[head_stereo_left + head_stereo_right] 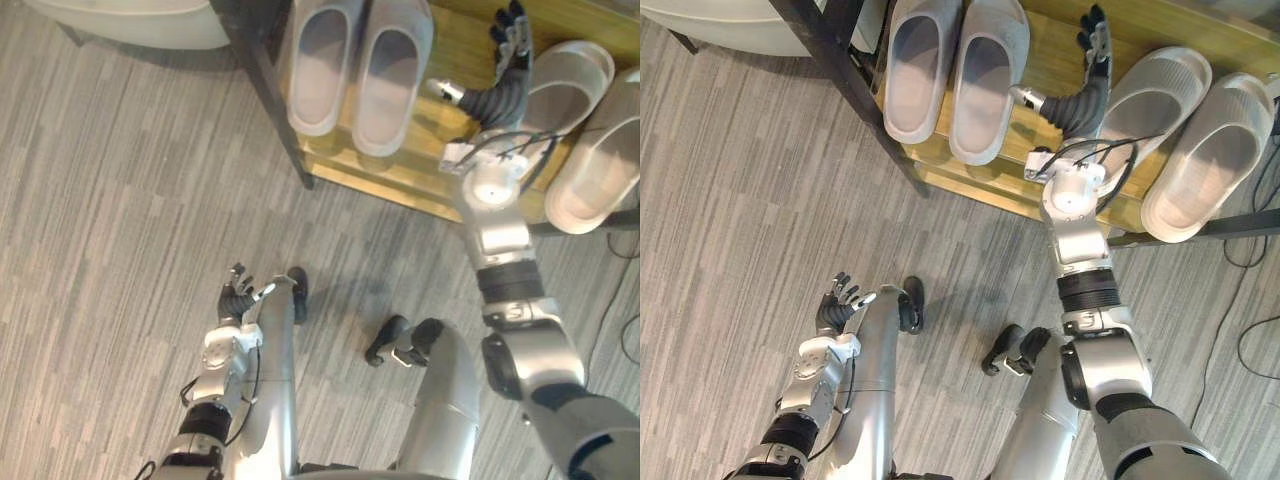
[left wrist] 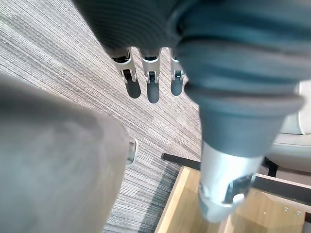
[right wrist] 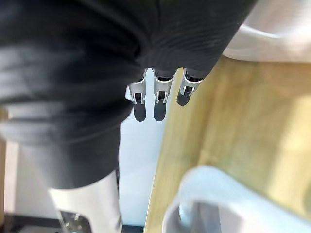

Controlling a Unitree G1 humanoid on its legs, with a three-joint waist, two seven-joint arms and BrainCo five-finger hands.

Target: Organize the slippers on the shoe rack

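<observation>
A pair of grey slippers (image 1: 318, 65) (image 1: 393, 70) lies side by side on the wooden shoe rack shelf (image 1: 462, 40). To their right lies a pair of white slippers (image 1: 565, 80) (image 1: 600, 165), angled outward. My right hand (image 1: 511, 45) reaches over the shelf between the two pairs, beside the nearer white slipper, with its fingers (image 3: 155, 104) straight and holding nothing. A white slipper's edge (image 3: 218, 204) shows close by in the right wrist view. My left hand (image 1: 238, 298) hangs low over the floor, fingers (image 2: 151, 87) relaxed and empty.
The rack's black frame post (image 1: 265, 80) runs along the shelf's left end. A white rounded object (image 1: 130, 25) sits at the top left beyond it. Grey striped floor (image 1: 120, 250) spreads in front of the rack.
</observation>
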